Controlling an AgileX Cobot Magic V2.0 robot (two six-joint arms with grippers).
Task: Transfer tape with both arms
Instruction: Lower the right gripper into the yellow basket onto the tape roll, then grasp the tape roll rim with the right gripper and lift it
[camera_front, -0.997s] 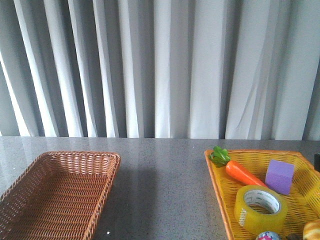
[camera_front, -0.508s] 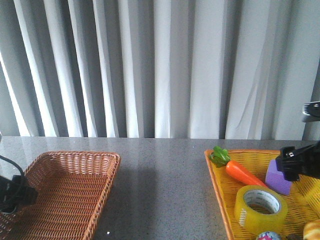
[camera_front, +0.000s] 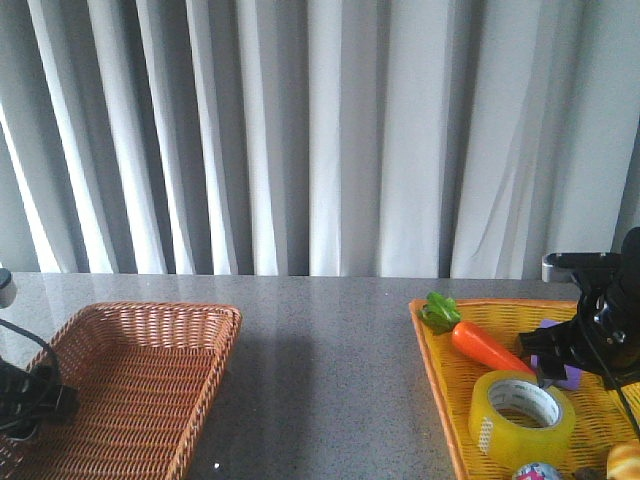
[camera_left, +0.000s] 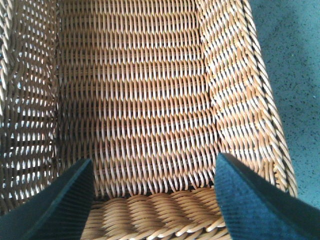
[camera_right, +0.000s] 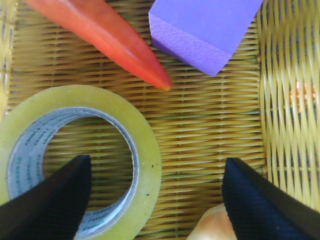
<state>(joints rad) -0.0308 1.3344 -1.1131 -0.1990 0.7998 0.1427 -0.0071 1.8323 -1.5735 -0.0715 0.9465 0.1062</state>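
Observation:
The tape (camera_front: 521, 417), a yellow translucent roll with a white printed core, lies flat in the yellow basket (camera_front: 437, 356) at the right. In the right wrist view the tape (camera_right: 145, 160) lies under my open right gripper (camera_right: 156, 172); one finger is over its hole, the other beyond its rim. In the front view the right gripper (camera_front: 556, 360) hangs just above and behind the tape. My left gripper (camera_left: 152, 172) is open and empty over the near rim of the brown wicker basket (camera_left: 150, 100), low at the left edge (camera_front: 25, 400).
The yellow basket also holds an orange carrot (camera_front: 487, 347) with green leaves, a purple cube (camera_right: 205, 25), a pale round thing (camera_right: 215, 225) and a small ball (camera_front: 535, 471). The brown wicker basket (camera_front: 140, 385) holds nothing. Grey curtains hang behind the table.
Both arms have come into view. The right gripper has moved left and down over the yellow basket toward the tape. The left gripper has settled low over the brown basket.

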